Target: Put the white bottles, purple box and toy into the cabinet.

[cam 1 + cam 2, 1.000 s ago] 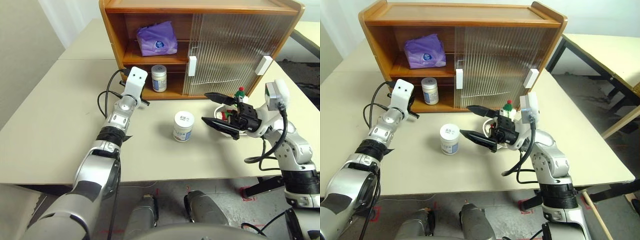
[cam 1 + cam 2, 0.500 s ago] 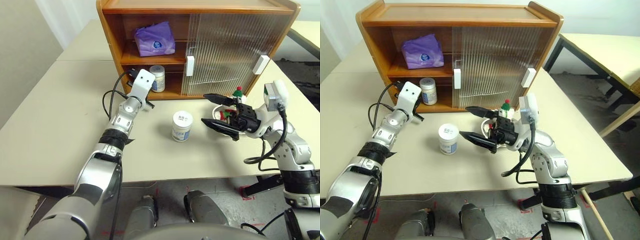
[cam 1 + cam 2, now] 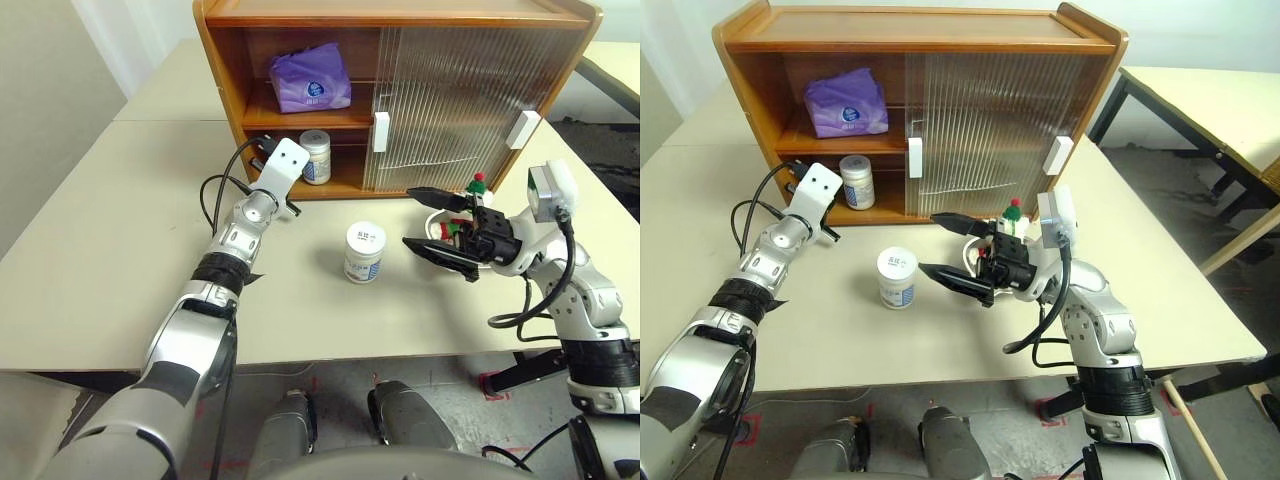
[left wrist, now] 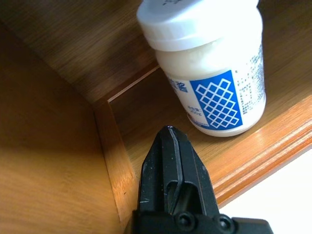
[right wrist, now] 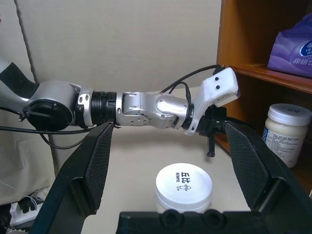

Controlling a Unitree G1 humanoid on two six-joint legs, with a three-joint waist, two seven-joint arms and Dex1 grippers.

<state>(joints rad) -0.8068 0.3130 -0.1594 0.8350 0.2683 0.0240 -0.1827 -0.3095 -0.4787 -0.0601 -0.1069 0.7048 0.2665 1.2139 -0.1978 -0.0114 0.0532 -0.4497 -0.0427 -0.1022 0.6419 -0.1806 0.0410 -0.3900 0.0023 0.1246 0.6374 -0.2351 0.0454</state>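
Though blurred, blue-lattice bottle label [image 4: 219, 100]

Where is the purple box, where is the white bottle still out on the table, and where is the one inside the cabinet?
purple box [image 3: 312, 79], left eye view, middle of its front face.
white bottle on the table [image 3: 365, 251], left eye view, its label side.
white bottle in the cabinet [image 3: 856, 181], right eye view, its label.
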